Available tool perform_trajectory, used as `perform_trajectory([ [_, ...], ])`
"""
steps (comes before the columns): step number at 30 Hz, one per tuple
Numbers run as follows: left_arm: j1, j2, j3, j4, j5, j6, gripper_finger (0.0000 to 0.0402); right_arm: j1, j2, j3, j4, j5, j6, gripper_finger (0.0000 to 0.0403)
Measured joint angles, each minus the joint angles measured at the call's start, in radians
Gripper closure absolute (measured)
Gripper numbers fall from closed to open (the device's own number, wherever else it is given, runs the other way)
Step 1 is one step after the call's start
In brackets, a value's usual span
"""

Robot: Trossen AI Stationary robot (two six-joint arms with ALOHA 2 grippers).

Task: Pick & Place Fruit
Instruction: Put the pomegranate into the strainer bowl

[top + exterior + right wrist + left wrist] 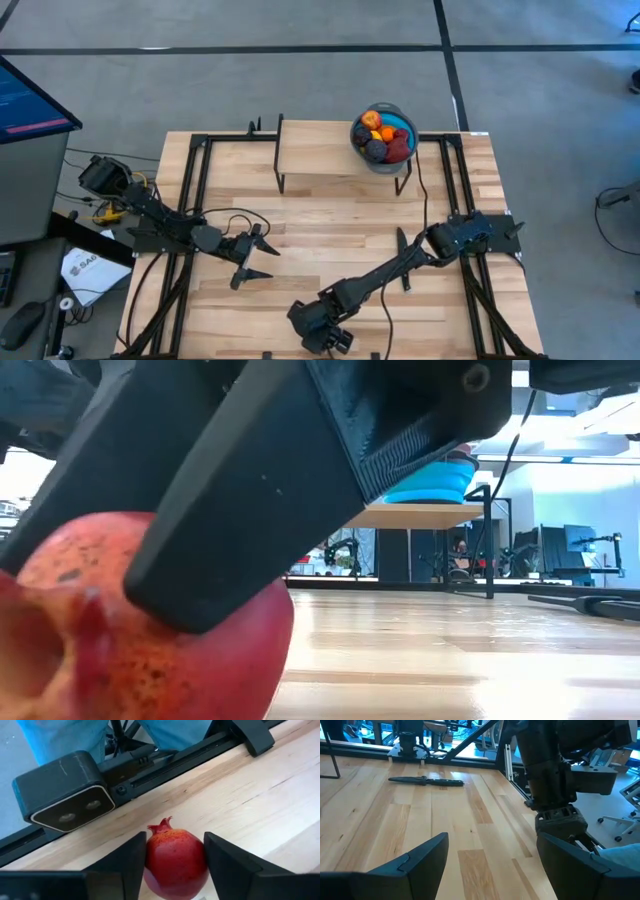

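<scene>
My right pincer clamps the round red toy pomegranate on the pale wooden tabletop (left pincer open, idle); its smooth curve could squirt free during lifting.

You see two dark, near-black arms, built from chunky jointed segments with matte housings. The left hand has two slim black pointed fingers; in its wrist view they look broad, flat and angular, with stepped inner edges. A thin black cable loops along the left arm. The right hand is bulkier and boxy. Its fingers are matte black wedges with bevelled edges. In the low view you see a finger's faintly speckled, printed-looking surface and one round screw set near its upper corner.
</scene>
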Motion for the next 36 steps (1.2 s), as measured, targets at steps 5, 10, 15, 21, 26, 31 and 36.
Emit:
perform_trajectory([
  [5, 0.0, 0.0, 0.0, 0.0, 0.0, 0.0, 0.0105, -0.001, -0.002, 0.001, -0.018, 0.035, 0.102, 0.0228],
  [10, 0.0, 0.0, 0.0, 0.0, -0.001, -0.015, 0.0105, -0.016, -0.024, 0.001, -0.108, 0.087, 0.298, 0.0225],
  [15, 0.0, 0.0, 0.0, 0.0, -0.001, -0.016, 0.0105, -0.046, -0.047, 0.001, -0.295, 0.154, 0.464, 0.0226],
  [21, 0.0, 0.0, 0.0, 0.0, -0.001, -0.015, 0.0105, -0.09, -0.049, 0.003, -0.412, 0.196, 0.56, 0.0233],
  [26, 0.0, 0.0, 0.0, 0.0, -0.001, -0.014, 0.0105, -0.146, -0.047, 0.001, -0.414, 0.195, 0.643, 0.0218],
  [31, 0.0, 0.0, 0.0, 0.0, -0.001, -0.014, 0.0105, -0.19, -0.032, -0.002, -0.422, 0.168, 0.634, 0.0194],
  [36, 0.0, 0.0, 0.0, 0.0, -0.002, -0.015, 0.0105, -0.198, -0.031, -0.003, -0.43, 0.16, 0.609, 0.0155],
])
